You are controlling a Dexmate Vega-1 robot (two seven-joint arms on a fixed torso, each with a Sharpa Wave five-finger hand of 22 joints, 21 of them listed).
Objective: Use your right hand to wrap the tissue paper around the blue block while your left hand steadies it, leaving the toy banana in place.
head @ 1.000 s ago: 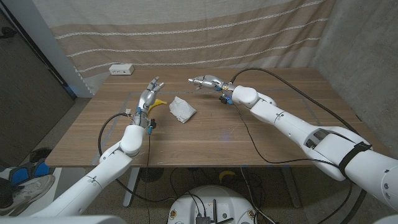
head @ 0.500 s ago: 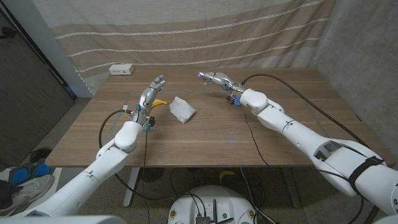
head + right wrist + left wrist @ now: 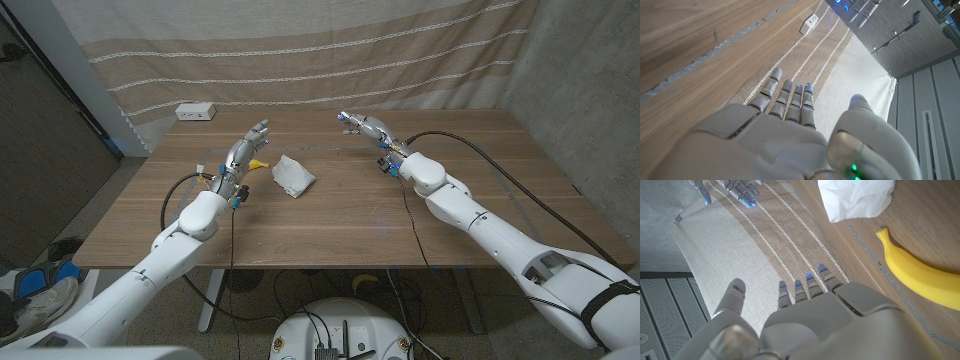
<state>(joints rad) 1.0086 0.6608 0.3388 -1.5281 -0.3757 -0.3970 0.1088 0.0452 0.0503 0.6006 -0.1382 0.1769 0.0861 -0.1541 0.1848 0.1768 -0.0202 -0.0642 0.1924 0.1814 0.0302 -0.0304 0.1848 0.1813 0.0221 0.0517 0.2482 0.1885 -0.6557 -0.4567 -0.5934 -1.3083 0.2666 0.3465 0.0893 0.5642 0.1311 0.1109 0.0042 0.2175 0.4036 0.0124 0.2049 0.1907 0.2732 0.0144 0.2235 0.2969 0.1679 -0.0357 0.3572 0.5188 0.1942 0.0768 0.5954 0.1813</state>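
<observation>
1. The wooden desk (image 3: 330, 215) spans the middle of the frame before a striped curtain (image 3: 300, 60).
2. The right robot hand (image 3: 362, 125), upper centre, hovers empty with fingers apart.
3. The left robot hand (image 3: 243, 150), left of centre, is raised, fingers spread, gripping nothing.
4. The crumpled tissue paper (image 3: 293, 175) lies just right of the left robot hand.
5. The toy banana (image 3: 259, 163) lies between them.

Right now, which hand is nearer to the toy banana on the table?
Left. The left hand hovers right beside the toy banana, open. The right hand is far across the table, beyond the white tissue bundle.
</observation>
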